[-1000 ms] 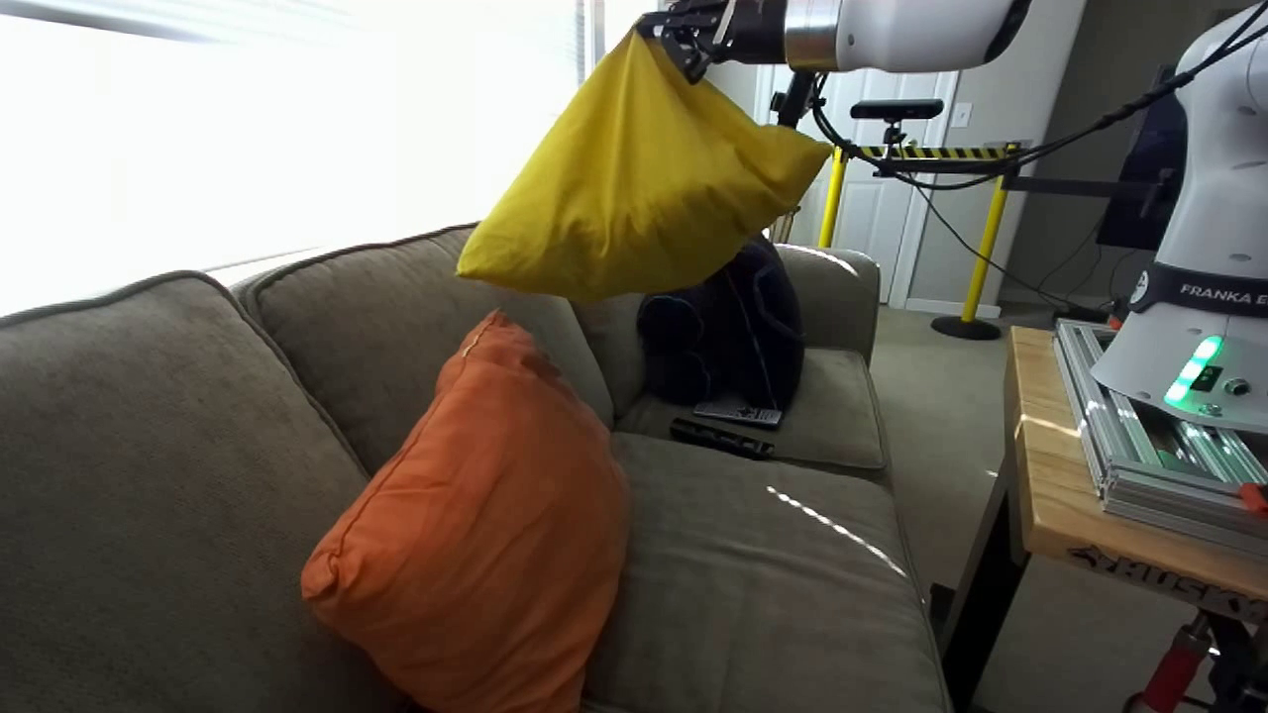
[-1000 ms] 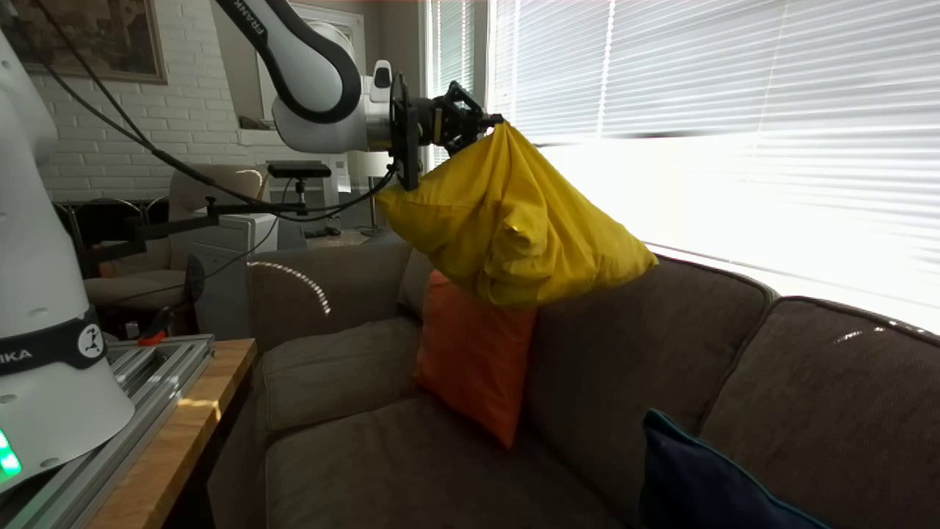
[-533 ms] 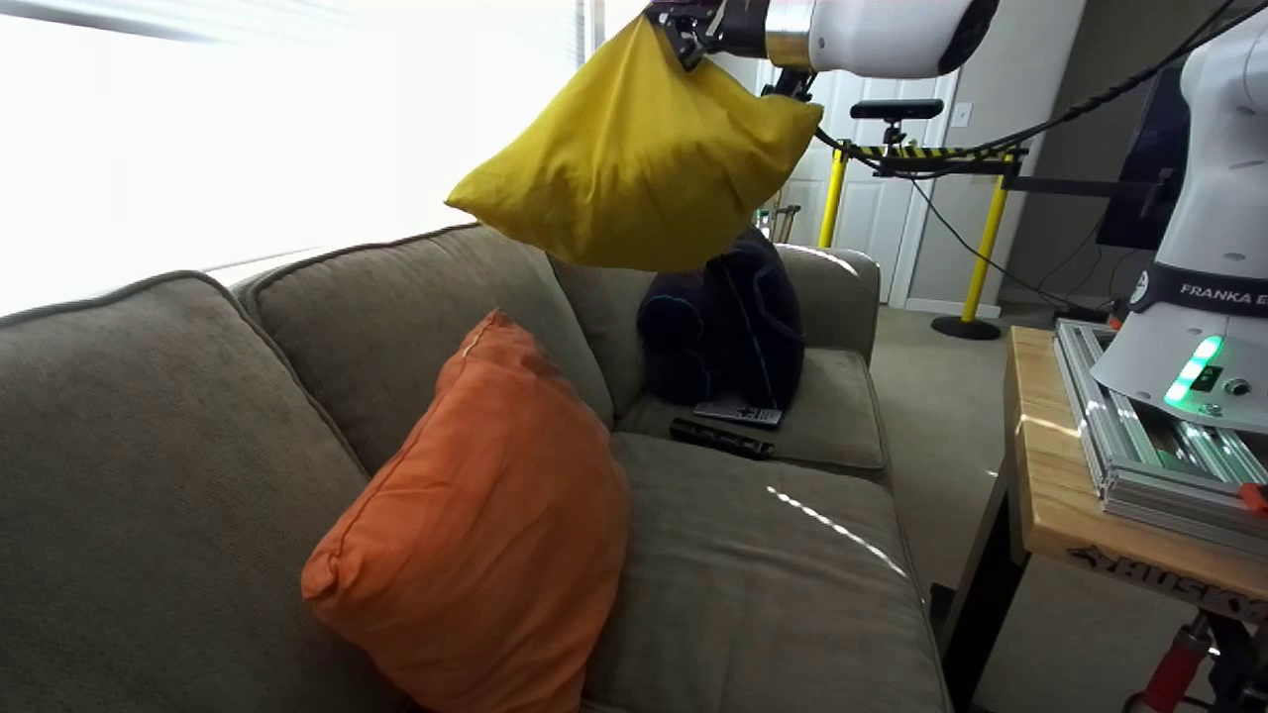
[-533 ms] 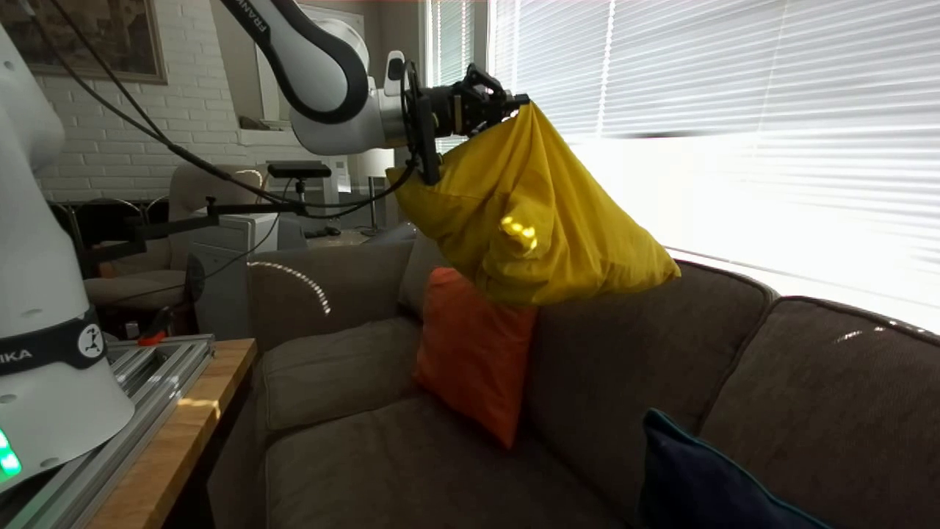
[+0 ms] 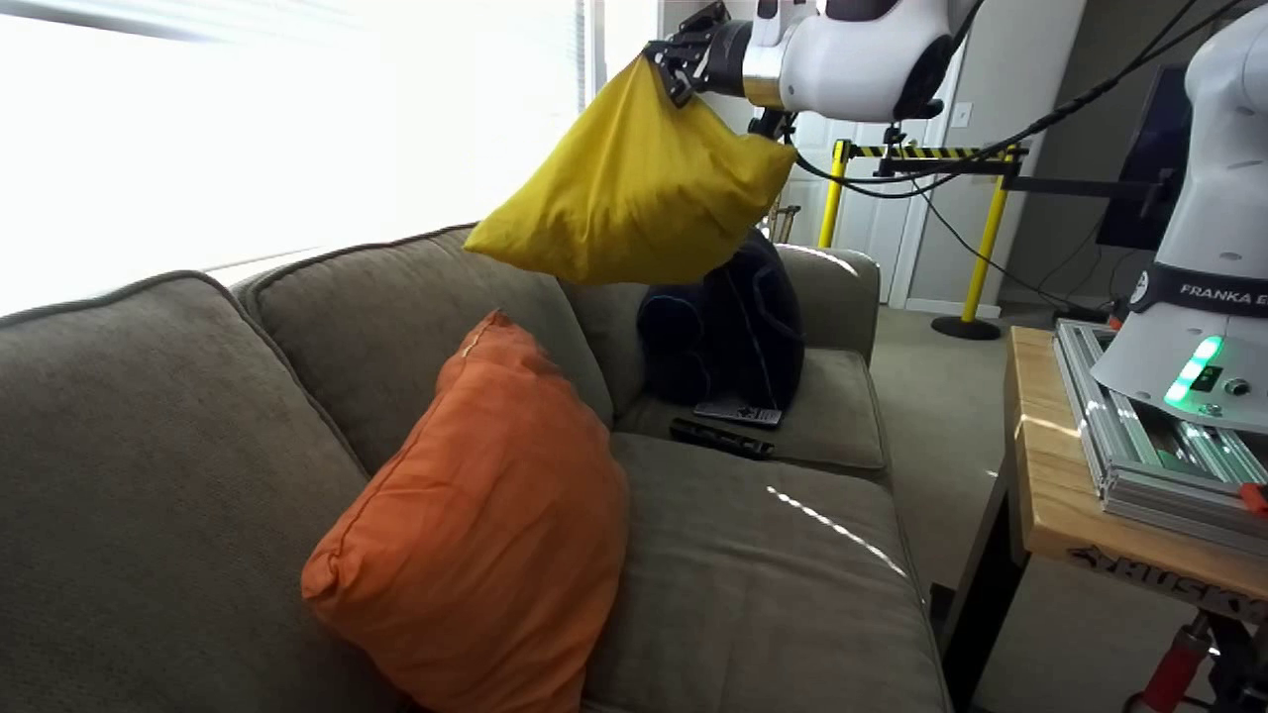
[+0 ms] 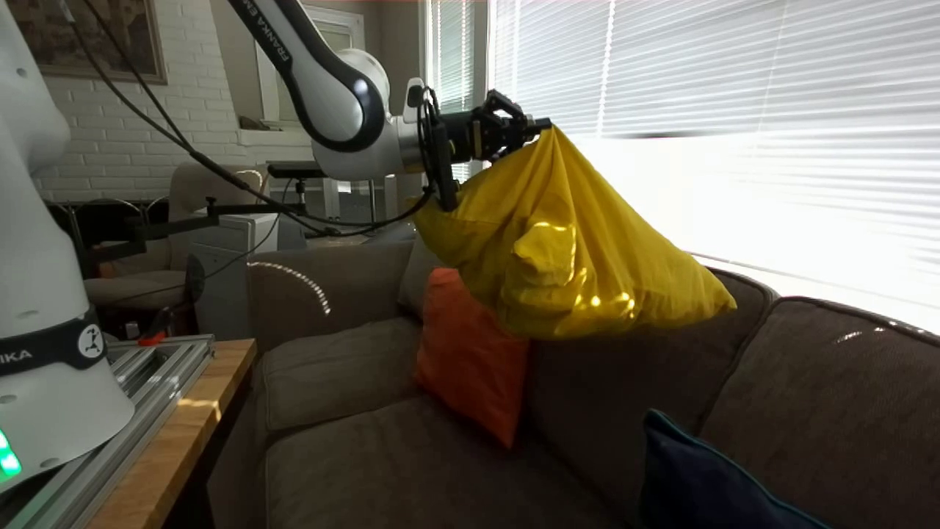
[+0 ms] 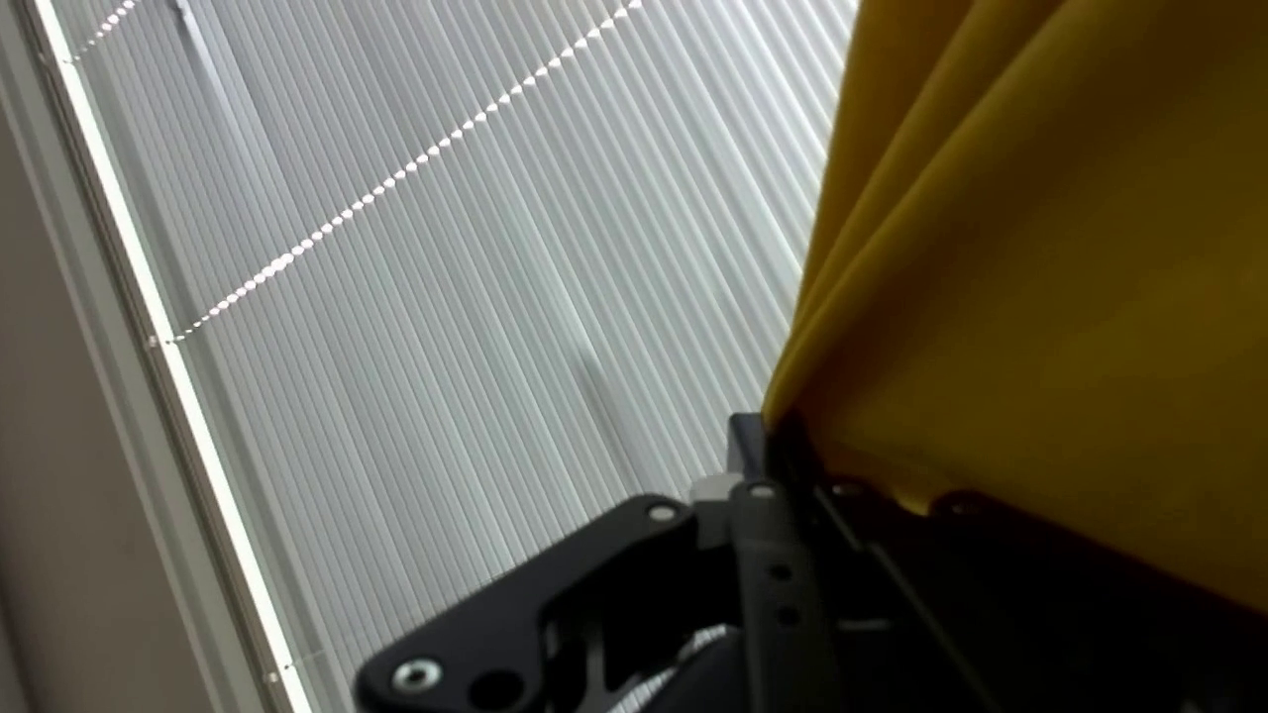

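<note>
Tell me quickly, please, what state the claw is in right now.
Claw: closed, holding a yellow throw pillow that hangs from it.

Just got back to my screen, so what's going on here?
The robot's gripper is shut on the top of a yellow pillow, which hangs in the air over the sofa. An orange pillow leans against the backrest; toward the other end sits a dark blue pillow, with a grey remote lying in front of it.
</note>
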Controlling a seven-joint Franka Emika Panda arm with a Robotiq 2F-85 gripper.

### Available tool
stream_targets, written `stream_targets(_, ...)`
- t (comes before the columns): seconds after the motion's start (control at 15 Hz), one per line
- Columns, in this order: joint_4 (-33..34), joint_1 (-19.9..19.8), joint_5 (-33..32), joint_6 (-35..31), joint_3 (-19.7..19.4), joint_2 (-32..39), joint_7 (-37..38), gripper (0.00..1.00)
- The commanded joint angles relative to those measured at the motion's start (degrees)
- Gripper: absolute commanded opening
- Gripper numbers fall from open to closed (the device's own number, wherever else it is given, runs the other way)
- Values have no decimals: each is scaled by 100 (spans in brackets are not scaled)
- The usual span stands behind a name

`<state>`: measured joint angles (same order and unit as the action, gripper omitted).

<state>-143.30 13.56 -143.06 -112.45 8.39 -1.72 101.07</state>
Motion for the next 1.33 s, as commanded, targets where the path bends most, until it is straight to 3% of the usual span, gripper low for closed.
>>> stream_targets(0.0, 357, -91, -38, 254, 105, 563, -43, 0)
stream_targets(0.13, 567, -109, 232, -189, 164, 784, 134, 0)
stream_targets(0.2, 233, -136, 55, -2, 157, 588, 45, 2)
stream_targets(0.53, 449, -147, 127, -143, 217, 854, 96, 2)
stream_targets(0.8, 436, -72, -390, 1175, 230, 1259, -22, 0)
stream_targets(0.87, 434, 112, -73, 1602, 414, 1351, -209, 0)
stream_targets(0.93, 431, 560, -85, 1952, 58, 1497, -201, 0)
stream_targets(1.07, 397, 1130, -74, 2788, -235, 1869, -147, 0)
stream_targets(1.27, 443, 2274, -60, 3786, -1184, 2546, -21, 0)
